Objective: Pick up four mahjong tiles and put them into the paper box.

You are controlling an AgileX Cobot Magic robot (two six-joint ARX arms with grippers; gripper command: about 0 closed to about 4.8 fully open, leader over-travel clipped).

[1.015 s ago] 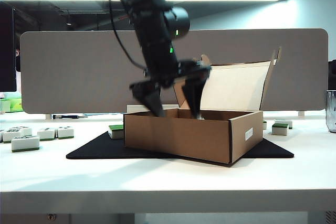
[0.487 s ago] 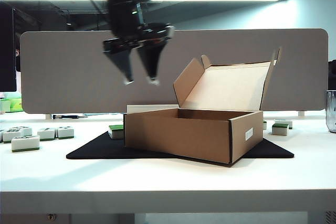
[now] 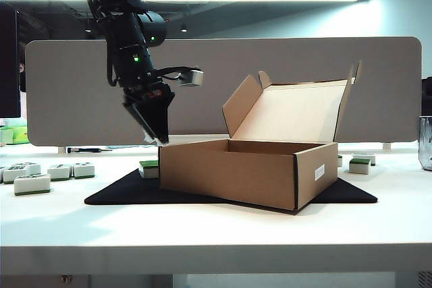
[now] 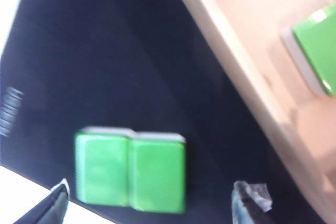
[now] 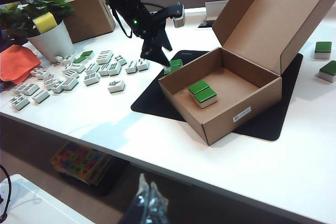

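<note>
Spreading wide, empty: left gripper (image 4: 149, 203) hovering over two mahjong tiles (image 4: 130, 169) lying side by side on black mat (image 3: 121, 190), beside paper box (image 3: 229, 173). Looking small, hard, smooth; pinching across short sides. Right gripper (image 5: 148, 199) high, seemingly closed.

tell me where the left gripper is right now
The left gripper hangs open on the exterior view's left, just outside the paper box, above two mahjong tiles on the black mat.
</note>
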